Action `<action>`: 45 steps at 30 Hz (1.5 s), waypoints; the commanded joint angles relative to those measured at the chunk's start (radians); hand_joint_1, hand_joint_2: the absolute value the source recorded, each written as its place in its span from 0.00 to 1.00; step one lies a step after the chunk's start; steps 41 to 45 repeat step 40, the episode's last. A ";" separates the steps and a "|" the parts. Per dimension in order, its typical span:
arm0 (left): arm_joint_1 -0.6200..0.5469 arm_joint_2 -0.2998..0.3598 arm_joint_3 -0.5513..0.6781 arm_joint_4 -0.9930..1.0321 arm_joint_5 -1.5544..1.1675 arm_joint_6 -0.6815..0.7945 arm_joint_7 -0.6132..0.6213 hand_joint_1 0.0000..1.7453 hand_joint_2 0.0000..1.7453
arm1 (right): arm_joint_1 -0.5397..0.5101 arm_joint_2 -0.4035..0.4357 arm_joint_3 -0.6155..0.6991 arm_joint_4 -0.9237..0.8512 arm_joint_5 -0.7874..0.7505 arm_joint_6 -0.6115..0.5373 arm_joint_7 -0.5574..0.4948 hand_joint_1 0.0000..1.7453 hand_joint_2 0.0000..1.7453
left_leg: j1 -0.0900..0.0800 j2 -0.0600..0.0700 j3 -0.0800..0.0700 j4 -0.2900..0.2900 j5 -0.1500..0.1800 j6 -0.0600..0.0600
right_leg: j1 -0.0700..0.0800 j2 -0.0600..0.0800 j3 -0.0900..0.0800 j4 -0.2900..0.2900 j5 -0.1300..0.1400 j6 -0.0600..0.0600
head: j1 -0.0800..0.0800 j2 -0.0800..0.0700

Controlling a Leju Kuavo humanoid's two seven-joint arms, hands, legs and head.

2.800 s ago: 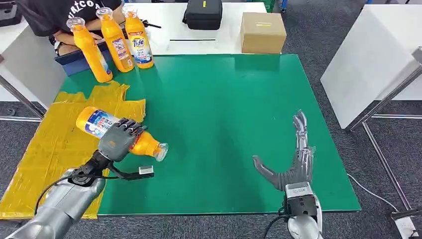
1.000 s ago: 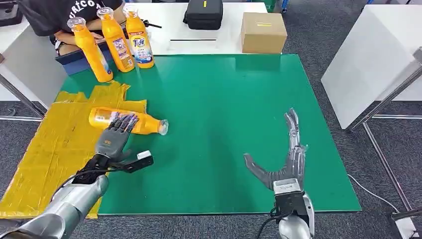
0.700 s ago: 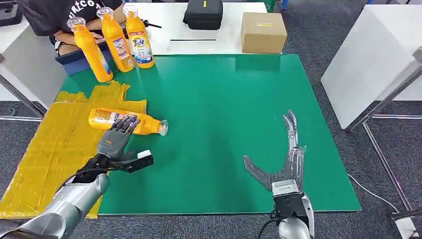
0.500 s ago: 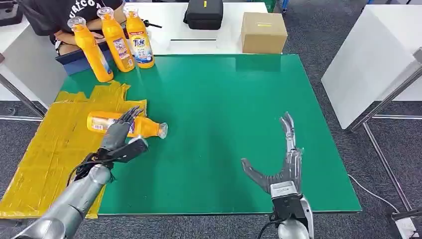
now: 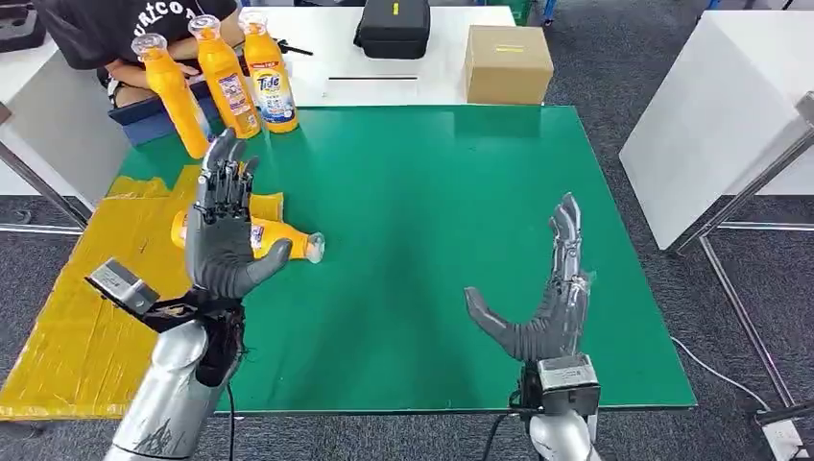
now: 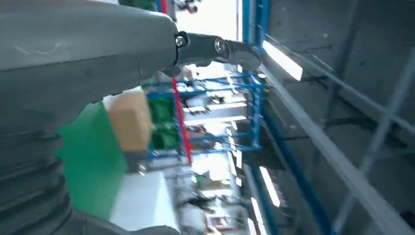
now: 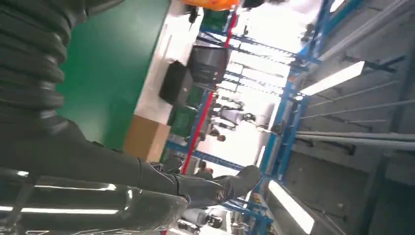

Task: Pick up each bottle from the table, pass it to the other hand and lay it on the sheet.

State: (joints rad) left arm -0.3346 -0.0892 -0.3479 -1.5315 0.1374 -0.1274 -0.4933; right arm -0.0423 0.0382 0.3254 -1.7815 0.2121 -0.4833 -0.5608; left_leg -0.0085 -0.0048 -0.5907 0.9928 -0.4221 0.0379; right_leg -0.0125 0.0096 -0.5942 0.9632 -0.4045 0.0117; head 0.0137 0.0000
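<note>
Left robot hand [image 5: 223, 233] and right robot hand [image 5: 549, 300] raised, fingers spread

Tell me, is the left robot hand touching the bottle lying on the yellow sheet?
Cannot tell. In the head view the left robot hand is raised open-palmed and overlaps the lying bottle, hiding any gap.

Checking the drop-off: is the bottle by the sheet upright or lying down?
Lying down. The bottle rests on its side, cap toward the green mat.
</note>
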 commanded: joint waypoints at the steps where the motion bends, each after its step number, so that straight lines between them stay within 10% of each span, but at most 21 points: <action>1: -0.008 -0.025 -0.074 -0.061 0.012 -0.006 0.014 0.00 1.00 | -0.172 0.029 0.084 0.042 -0.041 0.020 -0.001 0.00 1.00 | 0.001 0.002 0.002 0.000 -0.001 -0.003 | 0.000 0.002 0.001 0.000 -0.001 -0.001 | 0.000 0.000; 45: 0.036 -0.006 -0.094 -0.129 -0.059 0.111 0.052 0.00 1.00 | -0.347 -0.030 0.254 0.172 -0.126 0.073 0.009 0.00 1.00 | 0.002 0.003 0.005 -0.001 -0.002 -0.004 | 0.001 0.001 0.005 -0.001 -0.001 -0.001 | 0.000 0.000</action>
